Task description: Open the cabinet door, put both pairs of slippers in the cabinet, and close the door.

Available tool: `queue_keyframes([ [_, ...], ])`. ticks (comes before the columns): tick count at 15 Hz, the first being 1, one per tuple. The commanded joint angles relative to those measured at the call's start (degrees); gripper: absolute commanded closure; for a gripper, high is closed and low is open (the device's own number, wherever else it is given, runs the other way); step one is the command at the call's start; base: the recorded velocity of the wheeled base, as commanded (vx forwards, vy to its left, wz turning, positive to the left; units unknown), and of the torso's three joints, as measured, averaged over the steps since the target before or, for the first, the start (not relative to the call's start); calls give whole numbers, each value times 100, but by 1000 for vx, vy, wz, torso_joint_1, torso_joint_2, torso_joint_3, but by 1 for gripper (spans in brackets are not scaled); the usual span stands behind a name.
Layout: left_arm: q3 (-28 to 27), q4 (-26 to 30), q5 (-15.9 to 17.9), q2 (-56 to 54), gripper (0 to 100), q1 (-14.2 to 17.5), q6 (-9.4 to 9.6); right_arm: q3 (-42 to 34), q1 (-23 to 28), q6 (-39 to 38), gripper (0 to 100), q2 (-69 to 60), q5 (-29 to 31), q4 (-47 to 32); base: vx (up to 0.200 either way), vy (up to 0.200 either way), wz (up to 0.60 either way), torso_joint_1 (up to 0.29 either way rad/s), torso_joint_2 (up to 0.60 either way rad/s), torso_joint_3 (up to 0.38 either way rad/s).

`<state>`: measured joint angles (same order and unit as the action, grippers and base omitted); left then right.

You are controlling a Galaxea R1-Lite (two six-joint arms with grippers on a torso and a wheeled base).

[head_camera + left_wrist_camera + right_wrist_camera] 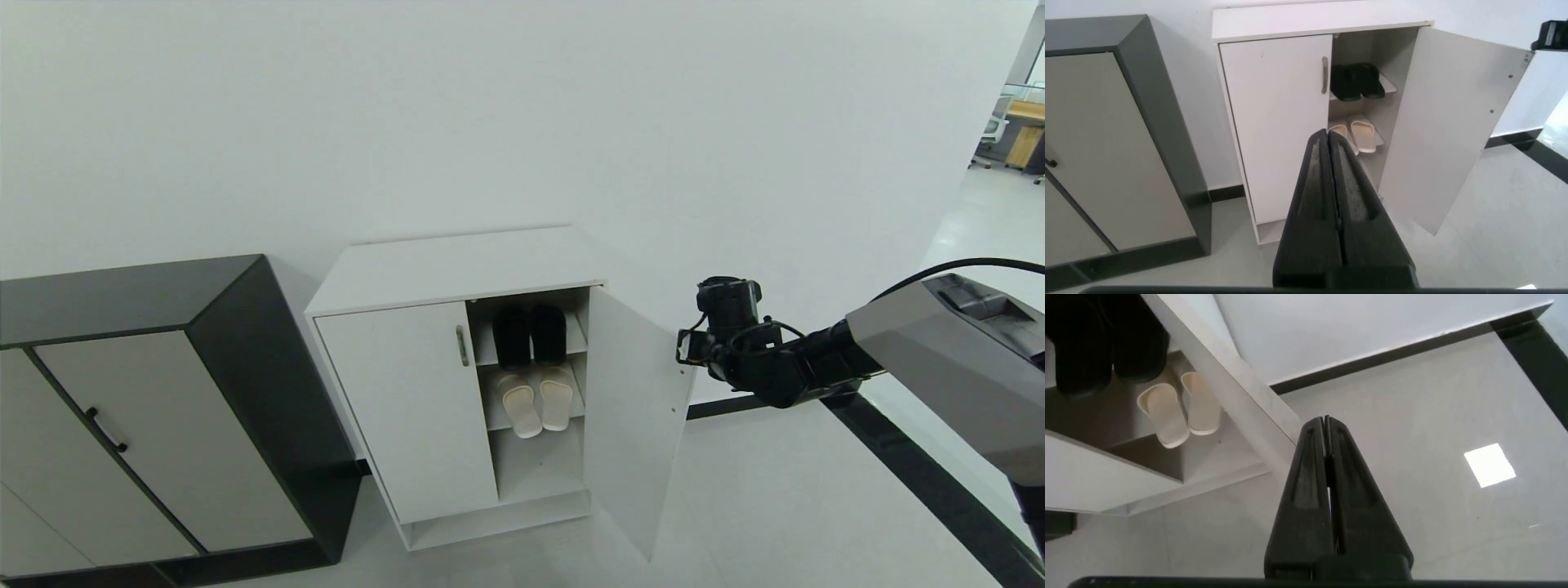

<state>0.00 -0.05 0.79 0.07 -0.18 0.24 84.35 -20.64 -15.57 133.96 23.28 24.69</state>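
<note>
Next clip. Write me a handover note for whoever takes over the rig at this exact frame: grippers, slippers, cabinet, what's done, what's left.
Left gripper: shut, empty, pointed at the cabinet from a way off.
Right gripper: shut, empty, close to the free edge of the open right door, on its outer side; I cannot tell whether it touches.
Black slippers: side by side on the top shelf.
Cream slippers: side by side on the shelf below, toes hanging over its front edge.
Left door: shut.
Done: door opened, both pairs stowed.
Left: swing the right door shut, probably with the right arm.
</note>
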Motion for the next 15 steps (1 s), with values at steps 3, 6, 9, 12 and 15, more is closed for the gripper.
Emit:
queue_keyframes([
  [3, 0, -4, 0, 1, 100, 1, 2, -15, -19, 1, 100, 7, 18, 1, 0, 0, 0, 0, 0, 0],
  [6, 0, -4, 9, 1, 100, 1, 2, -182, -177, -17, 100, -98, 45, 1, 0, 0, 0, 0, 0, 0],
  [9, 0, 5, 9, 1, 100, 1, 2, -463, -423, -43, 100, -283, 282, 45, 0, 0, 0, 0, 0, 0],
  [12, 0, 5, 17, 1, 100, 1, 11, -1087, -793, 1, 100, -599, 291, 546, 0, 0, 0, 0, 0, 0],
  [15, 0, 5, 17, 1, 100, 1, 11, -1562, -1381, -17, 100, -898, 264, 616, 0, 0, 0, 0, 0, 0],
])
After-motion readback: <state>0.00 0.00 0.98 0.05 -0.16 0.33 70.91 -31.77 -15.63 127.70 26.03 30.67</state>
